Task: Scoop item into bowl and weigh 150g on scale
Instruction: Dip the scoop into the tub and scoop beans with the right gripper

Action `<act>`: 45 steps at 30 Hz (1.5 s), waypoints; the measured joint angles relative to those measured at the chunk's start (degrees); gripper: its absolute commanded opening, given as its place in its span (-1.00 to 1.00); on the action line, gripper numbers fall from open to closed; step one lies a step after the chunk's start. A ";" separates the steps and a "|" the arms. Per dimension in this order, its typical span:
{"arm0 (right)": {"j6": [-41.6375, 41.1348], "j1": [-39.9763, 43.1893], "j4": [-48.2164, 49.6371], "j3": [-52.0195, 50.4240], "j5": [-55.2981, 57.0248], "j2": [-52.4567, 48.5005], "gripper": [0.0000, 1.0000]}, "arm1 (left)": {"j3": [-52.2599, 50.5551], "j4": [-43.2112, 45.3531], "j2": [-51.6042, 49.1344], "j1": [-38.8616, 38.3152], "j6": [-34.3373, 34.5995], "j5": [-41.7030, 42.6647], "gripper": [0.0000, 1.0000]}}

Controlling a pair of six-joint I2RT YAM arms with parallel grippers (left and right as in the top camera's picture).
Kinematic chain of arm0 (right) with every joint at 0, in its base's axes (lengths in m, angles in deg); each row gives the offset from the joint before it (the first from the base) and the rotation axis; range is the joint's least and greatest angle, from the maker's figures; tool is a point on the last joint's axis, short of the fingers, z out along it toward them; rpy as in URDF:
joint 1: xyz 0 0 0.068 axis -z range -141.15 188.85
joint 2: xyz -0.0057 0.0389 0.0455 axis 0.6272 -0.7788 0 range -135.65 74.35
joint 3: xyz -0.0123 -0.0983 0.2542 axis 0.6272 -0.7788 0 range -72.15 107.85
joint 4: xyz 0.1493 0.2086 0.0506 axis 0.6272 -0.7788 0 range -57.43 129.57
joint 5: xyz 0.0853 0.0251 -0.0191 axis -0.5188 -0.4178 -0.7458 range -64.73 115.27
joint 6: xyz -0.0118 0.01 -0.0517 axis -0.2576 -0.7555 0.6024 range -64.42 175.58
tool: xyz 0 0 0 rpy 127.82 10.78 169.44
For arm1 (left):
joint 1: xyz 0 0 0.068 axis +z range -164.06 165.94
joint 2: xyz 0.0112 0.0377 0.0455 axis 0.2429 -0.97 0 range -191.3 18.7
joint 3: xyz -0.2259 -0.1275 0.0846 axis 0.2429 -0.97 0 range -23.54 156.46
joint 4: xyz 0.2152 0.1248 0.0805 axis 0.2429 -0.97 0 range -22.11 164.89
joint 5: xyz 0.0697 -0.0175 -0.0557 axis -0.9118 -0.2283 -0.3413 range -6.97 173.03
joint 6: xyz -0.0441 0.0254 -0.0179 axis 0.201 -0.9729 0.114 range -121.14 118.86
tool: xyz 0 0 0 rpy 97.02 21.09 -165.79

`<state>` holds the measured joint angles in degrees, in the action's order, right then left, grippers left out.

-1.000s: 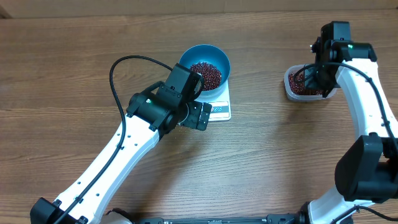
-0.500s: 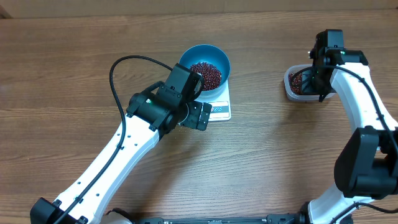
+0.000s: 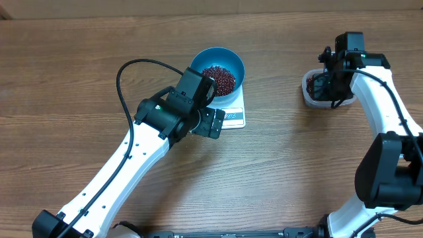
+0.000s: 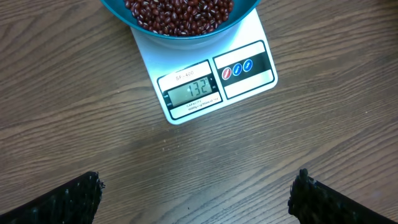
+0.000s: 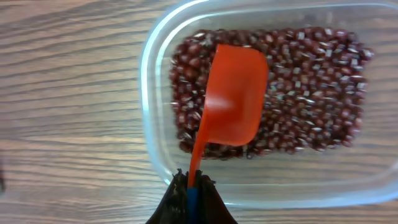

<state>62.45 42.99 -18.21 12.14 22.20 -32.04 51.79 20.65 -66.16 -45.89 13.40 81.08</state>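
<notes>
The blue bowl [image 3: 217, 71] stands on the white scale [image 3: 232, 116] and holds a heap of dark red-brown beans [image 3: 219, 78]. In the left wrist view the scale [image 4: 211, 74] shows 132 on its display, with the bowl [image 4: 180, 22] on top. My left gripper [image 4: 196, 196] hovers in front of the scale, open and holding nothing. My right gripper [image 5: 193, 190] is shut on the handle of a red scoop [image 5: 231, 102]. The scoop lies bottom-up over the beans [image 5: 311, 93] in the clear tub [image 5: 152, 130].
The clear tub [image 3: 320, 89] stands at the right of the wooden table [image 3: 79, 66], well apart from the scale. A black cable [image 3: 125, 73] loops above my left arm.
My right gripper has turned over the clear tub with the scoop. The left arm, bowl and scale have not moved.
</notes>
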 measured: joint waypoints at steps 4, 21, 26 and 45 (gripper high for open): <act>0.44 0.26 -0.04 0.00 -2.23 0.00 -0.93 | 0.00 0.00 0.00 0.00 0.00 0.00 1.00; 3.78 10.36 -0.90 0.00 -19.80 -0.02 -0.93 | 0.00 0.02 0.00 0.00 0.00 0.00 0.99; 4.63 12.41 -1.16 0.00 -22.47 -0.02 -0.93 | 0.00 0.00 0.00 0.00 0.00 0.00 0.99; 6.45 14.36 1.57 -4.42 -29.14 -0.02 -0.93 | 0.00 0.00 0.00 0.00 0.00 0.00 0.99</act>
<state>68.90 57.35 -16.63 7.73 -6.94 -32.06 51.79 20.65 -66.16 -45.89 13.40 81.08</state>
